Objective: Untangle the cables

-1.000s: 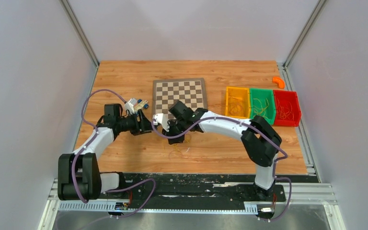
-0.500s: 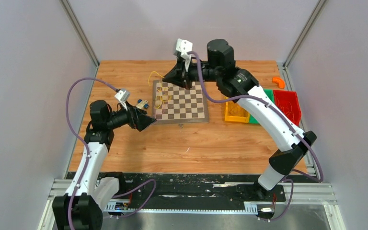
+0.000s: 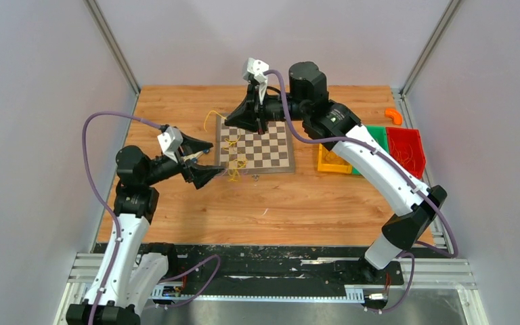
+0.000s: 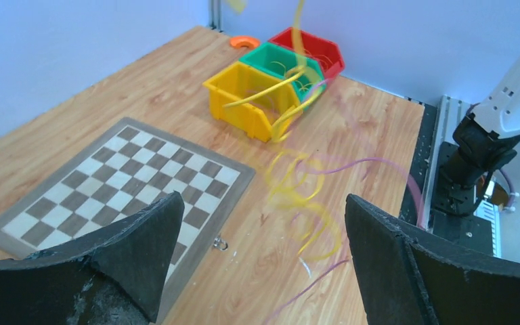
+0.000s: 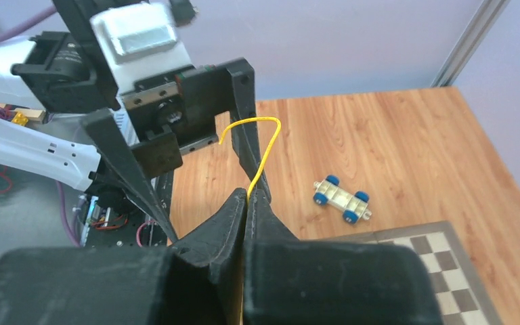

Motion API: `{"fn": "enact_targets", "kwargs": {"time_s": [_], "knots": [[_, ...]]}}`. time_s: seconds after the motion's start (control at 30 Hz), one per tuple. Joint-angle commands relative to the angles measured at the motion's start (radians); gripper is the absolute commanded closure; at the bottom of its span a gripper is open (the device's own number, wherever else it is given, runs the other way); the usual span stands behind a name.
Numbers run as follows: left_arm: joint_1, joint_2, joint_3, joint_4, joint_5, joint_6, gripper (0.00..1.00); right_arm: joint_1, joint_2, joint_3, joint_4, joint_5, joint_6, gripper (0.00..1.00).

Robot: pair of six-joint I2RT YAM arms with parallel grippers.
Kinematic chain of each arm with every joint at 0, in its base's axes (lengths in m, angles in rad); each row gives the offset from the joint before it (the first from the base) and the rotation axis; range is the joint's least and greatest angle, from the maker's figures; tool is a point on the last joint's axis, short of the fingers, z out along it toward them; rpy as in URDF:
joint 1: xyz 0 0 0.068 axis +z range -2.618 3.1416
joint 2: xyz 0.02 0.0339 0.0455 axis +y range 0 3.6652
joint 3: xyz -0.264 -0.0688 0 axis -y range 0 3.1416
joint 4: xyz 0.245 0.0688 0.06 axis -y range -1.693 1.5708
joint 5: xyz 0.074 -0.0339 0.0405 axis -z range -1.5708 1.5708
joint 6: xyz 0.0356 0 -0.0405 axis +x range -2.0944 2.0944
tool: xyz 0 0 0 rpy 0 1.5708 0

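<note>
The cables are thin yellow loops (image 3: 231,152) hanging over the left edge of the chessboard (image 3: 265,143). My right gripper (image 3: 229,122) is raised above the board and shut on one yellow strand; in the right wrist view its jaws (image 5: 248,194) pinch the strand, whose free end (image 5: 256,142) curls up above them. My left gripper (image 3: 215,160) is open beside the hanging loops. In the left wrist view the blurred yellow loops (image 4: 299,198) dangle ahead of the open gripper (image 4: 263,200), touching neither finger.
Yellow (image 3: 332,160), green (image 3: 378,133) and red (image 3: 407,145) bins hold more strands at the right, partly behind the right arm. An orange piece (image 3: 393,115) lies beyond them. A small blue-wheeled cart (image 5: 342,196) sits left of the board. A tiny metal ring (image 4: 220,242) lies by the board's edge.
A second ago both grippers were low in front of the board. The right arm has lifted the cables high above it. The left gripper has risen and opened beside the loops.
</note>
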Motion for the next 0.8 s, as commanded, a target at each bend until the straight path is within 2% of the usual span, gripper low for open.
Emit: {"fn": "enact_targets", "kwargs": {"time_s": [0.0,0.17,0.3,0.47,0.63,0.77], "knots": [[-0.035,-0.028,0.047,0.012,0.036,0.029,0.08,0.0,-0.05,-0.028,0.082,-0.026,0.082,1.0],[-0.108,-0.031,0.054,-0.013,0.031,0.066,0.29,0.004,-0.051,-0.055,0.112,-0.046,0.119,1.0],[-0.119,0.009,0.061,-0.007,-0.005,0.054,0.41,0.005,-0.057,-0.073,0.125,-0.039,0.145,1.0],[-0.122,0.064,0.075,0.044,-0.021,-0.002,0.45,0.005,-0.07,-0.096,0.127,-0.024,0.136,1.0],[-0.137,0.078,0.072,0.075,0.01,-0.033,0.62,0.005,-0.071,-0.104,0.133,-0.02,0.15,1.0],[-0.148,0.071,0.05,0.097,0.024,-0.051,0.64,0.005,-0.067,-0.107,0.141,-0.026,0.173,1.0]]}}
